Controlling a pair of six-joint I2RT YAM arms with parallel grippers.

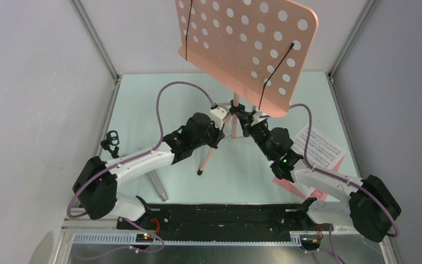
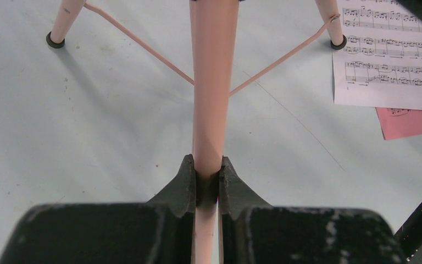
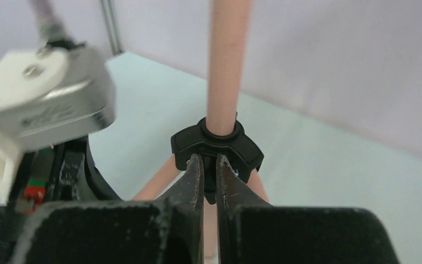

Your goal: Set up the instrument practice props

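The salmon-pink music stand (image 1: pixel 247 44) stands upright mid-table, with its perforated desk high at the back. My left gripper (image 1: pixel 223 116) is shut on one of the stand's pink tripod legs, with the fingers (image 2: pixel 185 181) clamped on both sides below the black collar. My right gripper (image 1: pixel 247 118) is shut on a tab of the black collar (image 3: pixel 217 144) where the legs join the pole. White sheet music (image 1: pixel 318 144) lies on a pink page (image 1: pixel 307 187) at the right, also in the left wrist view (image 2: pixel 390 60). The grey microphone (image 1: pixel 157 186) and the small black mic stand (image 1: pixel 110 141) lie at the left.
Grey walls with metal corner posts (image 1: pixel 96 41) close in the pale table (image 1: pixel 143 110) on three sides. A black base rail (image 1: pixel 220 214) runs along the near edge. My left gripper's white wrist body (image 3: pixel 38 99) sits close beside my right gripper.
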